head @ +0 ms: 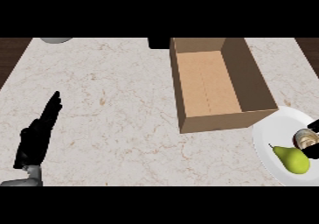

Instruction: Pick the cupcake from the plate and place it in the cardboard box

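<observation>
— Pale frosting at the view's right edge: we see the cupcake (pixel 309 139) on the white plate (pixel 268 135), our right hand (pixel 314 151) curled round it, a green pear (pixel 291 159) beside.

— So we judge the grasp is under way. Next we lift it over the near wall of the cardboard box (pixel 216 84).

— Our left hand (pixel 38 131) rests with fingers straight.

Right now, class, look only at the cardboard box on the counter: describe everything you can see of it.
The cardboard box is a plain brown, open-topped rectangular carton with four upright walls and a lighter tan floor with a faint seam down its middle. Nothing shows inside. It stands upright on the marble counter, right of centre, long side running away from the robot. Its near right corner meets or overlaps the white plate; actual contact cannot be told. Neither hand touches it.
</observation>
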`<state>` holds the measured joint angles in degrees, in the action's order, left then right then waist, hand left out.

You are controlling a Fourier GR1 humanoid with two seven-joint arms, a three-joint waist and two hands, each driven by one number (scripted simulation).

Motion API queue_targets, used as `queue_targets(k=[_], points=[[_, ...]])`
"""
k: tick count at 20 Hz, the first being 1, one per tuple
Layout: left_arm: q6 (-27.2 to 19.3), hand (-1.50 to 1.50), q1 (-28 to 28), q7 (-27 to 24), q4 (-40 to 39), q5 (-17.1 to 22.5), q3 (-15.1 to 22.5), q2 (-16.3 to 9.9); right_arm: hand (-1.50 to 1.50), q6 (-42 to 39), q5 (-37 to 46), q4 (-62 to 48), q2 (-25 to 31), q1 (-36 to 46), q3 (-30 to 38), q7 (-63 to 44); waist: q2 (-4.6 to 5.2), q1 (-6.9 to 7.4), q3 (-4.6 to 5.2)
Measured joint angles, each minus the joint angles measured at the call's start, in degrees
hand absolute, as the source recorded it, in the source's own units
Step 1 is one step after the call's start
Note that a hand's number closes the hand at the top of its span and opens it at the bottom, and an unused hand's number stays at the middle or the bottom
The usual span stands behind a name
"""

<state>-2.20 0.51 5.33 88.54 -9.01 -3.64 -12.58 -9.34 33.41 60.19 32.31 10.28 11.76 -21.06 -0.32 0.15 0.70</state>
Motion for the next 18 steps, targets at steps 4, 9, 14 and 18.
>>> queue_targets(k=[4, 9, 14, 18], points=[[-0.61, 0.00, -0.88, -1.02, -0.24, -0.95, 0.48, 1.01, 1.50, 5.63, 4.37, -0.39, 0.02, -0.03, -0.79, 1.14, 0.00, 0.03, -0.01], [-0.63, 0.00, -2.23, -0.16, 2.10, -1.78, 0.97, 1.55, 1.50, 9.18, 8.11, 6.01, -1.11, -2.92, -2.34, -0.66, -0.10, -0.32, -0.02], [0.10, 0.00, -2.03, -0.64, 1.01, -1.05, -0.36, 0.86, 1.50, 10.21, 15.04, 21.19, -4.56, -9.17, -8.22, -9.71, -0.39, -0.81, 0.33], [0.24, 0.00, -2.25, -1.03, 1.00, -1.02, -0.63, 1.02, 1.50, 8.79, 20.55, 32.73, -6.37, -13.50, -11.94, -16.77, -0.27, -0.81, 0.12]])
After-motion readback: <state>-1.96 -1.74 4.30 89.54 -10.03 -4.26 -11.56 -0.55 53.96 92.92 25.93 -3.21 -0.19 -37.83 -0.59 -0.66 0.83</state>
